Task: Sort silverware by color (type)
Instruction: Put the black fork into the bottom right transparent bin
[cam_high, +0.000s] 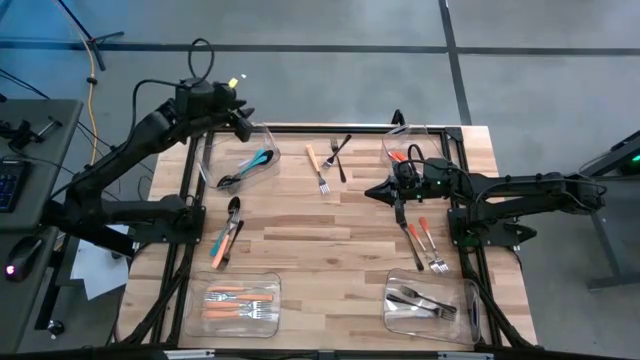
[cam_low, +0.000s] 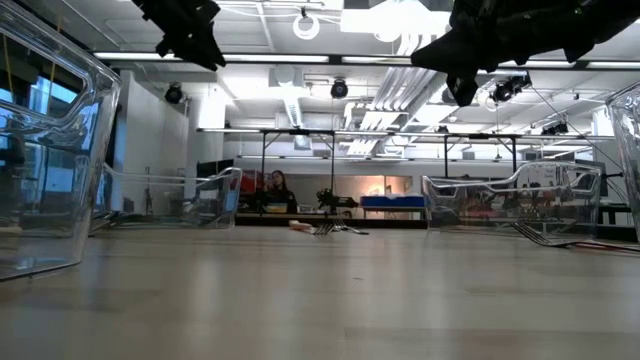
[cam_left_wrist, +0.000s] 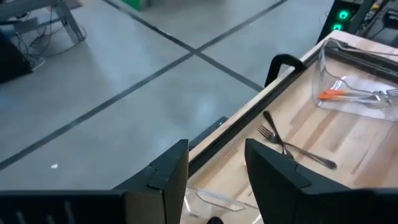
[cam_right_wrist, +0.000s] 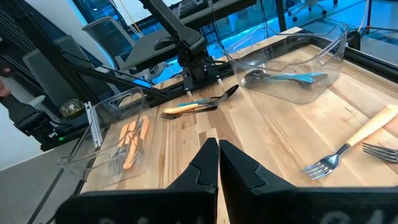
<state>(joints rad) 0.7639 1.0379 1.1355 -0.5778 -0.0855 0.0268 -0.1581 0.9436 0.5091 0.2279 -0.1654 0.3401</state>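
Your left gripper (cam_high: 243, 124), fingers apart and empty, hovers over the far-left bin (cam_high: 262, 139) of teal silverware (cam_high: 247, 166); your right gripper (cam_high: 398, 212), fingers together, waits above unsorted red-handled forks (cam_high: 426, 242) near the tabletop's right edge.

the right gripper (cam_right_wrist: 218, 163) hangs over the wooden table (cam_right_wrist: 273, 134) with its two dark fingers pressed together. beyond it, a clear bin (cam_right_wrist: 297, 59) holds a teal-handled spoon (cam_right_wrist: 285, 78). nearer the far edge, a teal-handled piece (cam_right_wrist: 186, 104) lies on the bare wood with dark cutlery (cam_right_wrist: 202, 107) beside it. another clear bin (cam_right_wrist: 115, 140) holds orange-handled forks (cam_right_wrist: 132, 142). close to the gripper, a pale-handled fork (cam_right_wrist: 351, 144) lies on the table, with the tines of a second fork (cam_right_wrist: 380, 152) just beside it.
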